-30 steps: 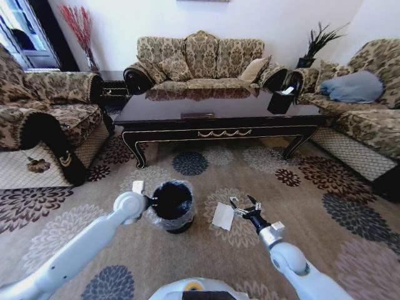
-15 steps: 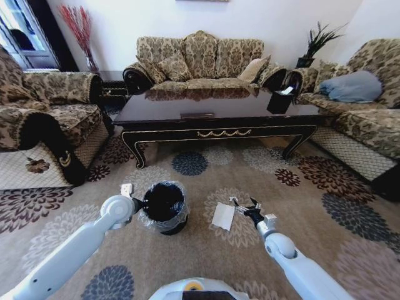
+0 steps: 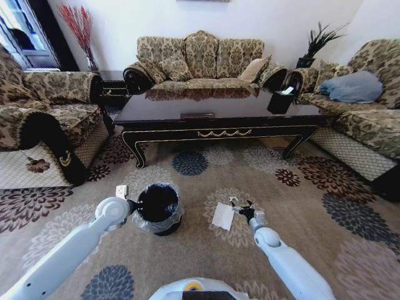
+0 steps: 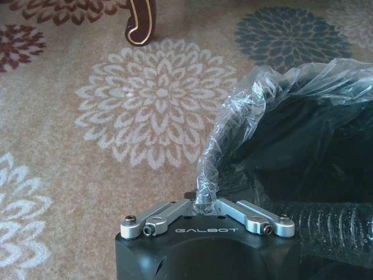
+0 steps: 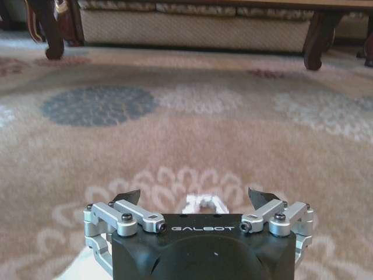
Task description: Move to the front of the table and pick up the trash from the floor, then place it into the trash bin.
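The black trash bin (image 3: 157,208), lined with a crinkled clear bag, stands on the flowered floor (image 3: 294,206) in front of the dark table (image 3: 219,109). My left gripper (image 3: 131,204) is shut on the bin's rim and bag; the left wrist view shows its fingers (image 4: 175,209) pinching the plastic edge of the bin (image 4: 303,157). A flat white paper piece of trash (image 3: 223,215) lies right of the bin. My right gripper (image 3: 242,208) hovers open just above the carpet beside the paper. In the right wrist view a small white bit (image 5: 204,202) lies between its open fingertips (image 5: 127,197).
Patterned sofas (image 3: 200,59) surround the table on three sides. A black tissue box (image 3: 280,100) sits on the table's right end. A curved table leg (image 4: 141,23) stands close beyond the bin. Open carpet lies right of the right arm.
The left gripper has drawn the bin a little to the left. The right gripper has sunk lower to the carpet and shifted slightly left, toward the paper.
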Controlling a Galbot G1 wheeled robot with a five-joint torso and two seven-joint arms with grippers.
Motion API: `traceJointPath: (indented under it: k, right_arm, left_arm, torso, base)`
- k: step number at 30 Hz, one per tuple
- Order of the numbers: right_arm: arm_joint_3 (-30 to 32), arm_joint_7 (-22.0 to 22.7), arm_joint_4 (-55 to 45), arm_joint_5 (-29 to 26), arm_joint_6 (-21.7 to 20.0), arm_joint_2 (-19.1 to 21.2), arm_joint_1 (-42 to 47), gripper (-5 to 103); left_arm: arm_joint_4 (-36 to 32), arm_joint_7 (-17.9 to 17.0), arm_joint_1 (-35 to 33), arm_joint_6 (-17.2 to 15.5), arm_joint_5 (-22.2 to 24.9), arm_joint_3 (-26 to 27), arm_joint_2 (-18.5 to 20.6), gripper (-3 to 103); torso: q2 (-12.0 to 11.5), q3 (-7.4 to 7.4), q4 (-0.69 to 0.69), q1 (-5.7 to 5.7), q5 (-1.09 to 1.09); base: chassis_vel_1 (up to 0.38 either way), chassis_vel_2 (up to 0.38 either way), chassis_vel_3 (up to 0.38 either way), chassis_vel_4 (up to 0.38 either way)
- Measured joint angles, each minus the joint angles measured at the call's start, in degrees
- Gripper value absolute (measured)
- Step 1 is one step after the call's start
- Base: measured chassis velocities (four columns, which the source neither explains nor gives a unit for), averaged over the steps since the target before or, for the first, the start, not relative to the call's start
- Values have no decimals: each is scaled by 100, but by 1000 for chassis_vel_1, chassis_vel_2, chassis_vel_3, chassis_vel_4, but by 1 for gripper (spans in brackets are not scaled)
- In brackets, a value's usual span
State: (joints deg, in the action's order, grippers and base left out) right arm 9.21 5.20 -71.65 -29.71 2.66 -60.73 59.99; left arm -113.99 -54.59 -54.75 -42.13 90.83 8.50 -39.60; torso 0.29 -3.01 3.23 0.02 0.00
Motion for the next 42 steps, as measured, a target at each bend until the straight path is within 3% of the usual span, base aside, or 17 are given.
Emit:
traceJointPath:
  k: [15,30,35,36,39,42]
  right_arm:
    - [-117,-191,1274,239,105,-467,-259,100]
    - [-401,-282,1591,385,165,-709,-394,101]
    - [-452,-298,1626,436,186,-717,-417,92]
    - [-463,-301,1625,464,196,-726,-414,81]
    - [-486,-305,1623,507,213,-734,-397,76]
    - [-499,-307,1631,538,230,-751,-382,59]
  left_arm:
    - [-75,-11,-35,0,20,-13,0,0]
    - [52,92,-18,0,18,30,-44,0]
    - [53,103,-63,0,13,48,-42,0]
    - [53,112,-70,0,10,49,-42,0]
    - [54,132,-48,0,9,51,-53,0]
    - [73,137,-28,0,2,52,-74,0]
  torso:
    - [0,0,1,0,-1]
    - [0,0,0,0,0]
    - [0,0,0,0,0]
    - [0,0,-1,0,0]
    - [0,0,-1,0,0]
    - [0,1,0,0,0]
  base:
    - [0,0,0,0]
    - [0,0,0,0]
    - [0,0,0,0]
    - [0,0,0,0]
    - [0,0,0,0]
    - [0,0,0,0]
